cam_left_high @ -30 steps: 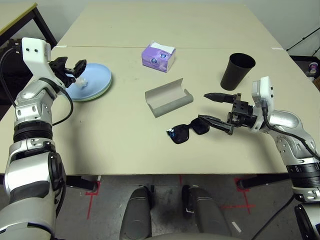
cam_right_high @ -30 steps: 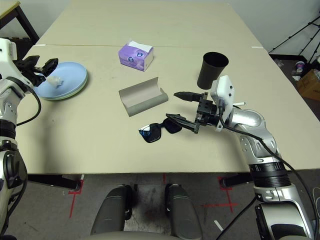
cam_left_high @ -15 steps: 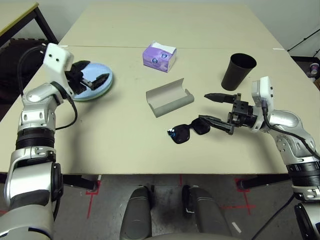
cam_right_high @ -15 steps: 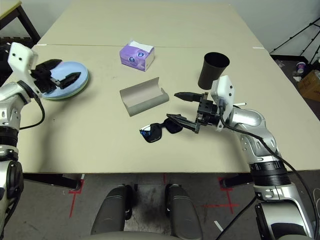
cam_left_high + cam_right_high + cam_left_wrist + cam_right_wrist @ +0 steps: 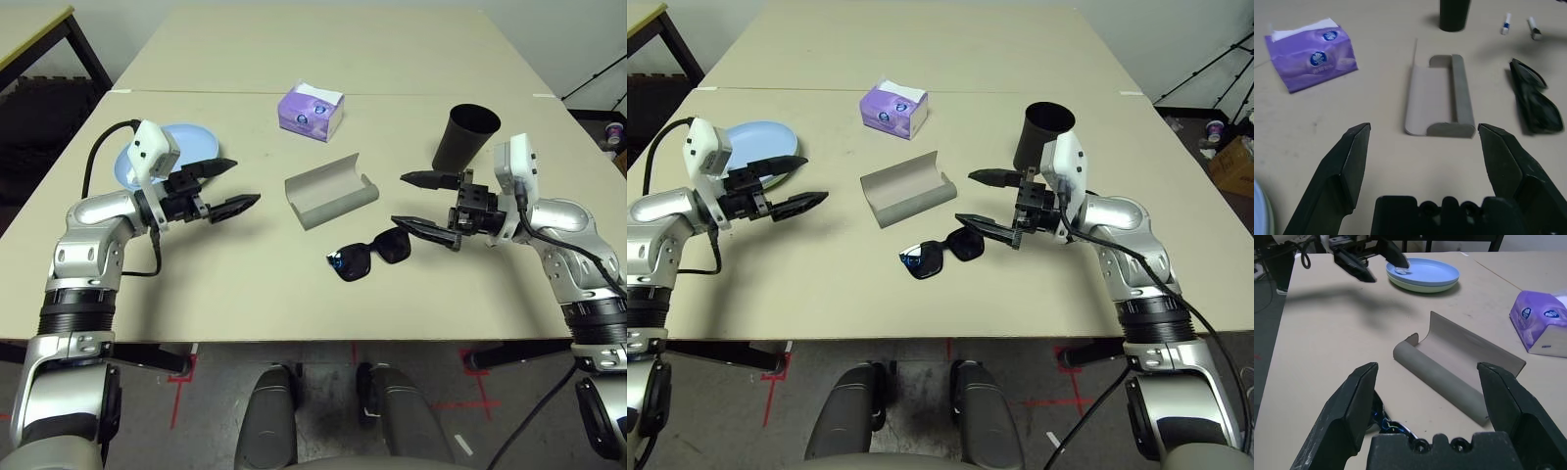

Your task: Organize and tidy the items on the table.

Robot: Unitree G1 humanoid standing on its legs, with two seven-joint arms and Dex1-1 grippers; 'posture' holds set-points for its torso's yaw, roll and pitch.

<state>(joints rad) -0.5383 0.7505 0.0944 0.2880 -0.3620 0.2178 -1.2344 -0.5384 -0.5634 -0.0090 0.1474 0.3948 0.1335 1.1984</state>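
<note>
Both grippers, left and right, stand spread, empty. The 1 pair of sunglasses beside the glasses case could scratch if fingers press the lenses.

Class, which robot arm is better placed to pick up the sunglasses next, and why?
Probably the right: its open end effector hovers beside the sunglasses, while the left end effector is farther away, near the plates.

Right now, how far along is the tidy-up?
Looks done: blue plate stacked on the green one, tissue on top. In hand: nothing; left gripper and right gripper both open. Left: sunglasses outside the open case, pens loose.
</note>
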